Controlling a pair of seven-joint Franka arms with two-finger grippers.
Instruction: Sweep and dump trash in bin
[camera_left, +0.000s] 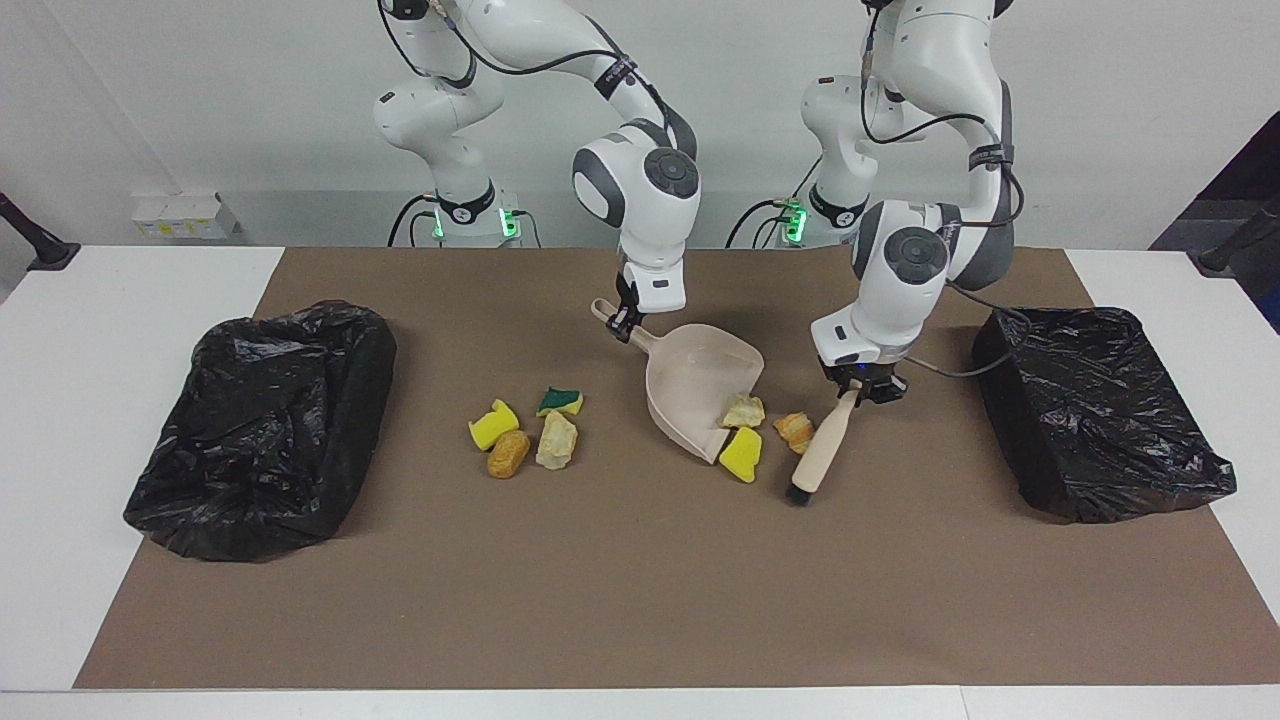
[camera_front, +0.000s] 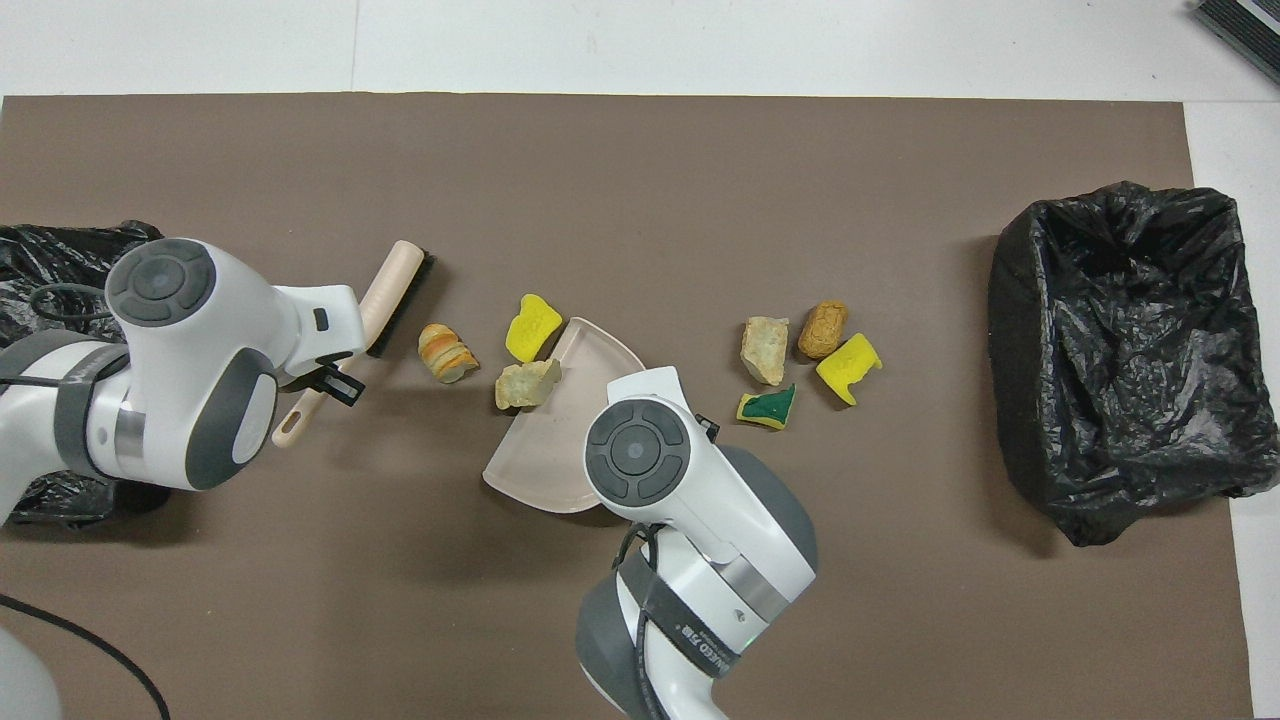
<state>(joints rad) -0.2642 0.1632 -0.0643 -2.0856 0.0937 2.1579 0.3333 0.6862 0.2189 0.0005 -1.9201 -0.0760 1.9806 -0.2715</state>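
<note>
My right gripper is shut on the handle of the beige dustpan, whose mouth rests on the mat. A tan lump lies in that mouth and a yellow sponge piece lies just outside its lip. My left gripper is shut on the brush, bristles down beside a striped golden lump. Several more scraps lie toward the right arm's end: a yellow sponge, a brown lump, a tan lump and a green-and-yellow sponge.
Two bins lined with black bags stand on the brown mat, one bin at the right arm's end and one bin at the left arm's end. A cable hangs from the left arm near that bin.
</note>
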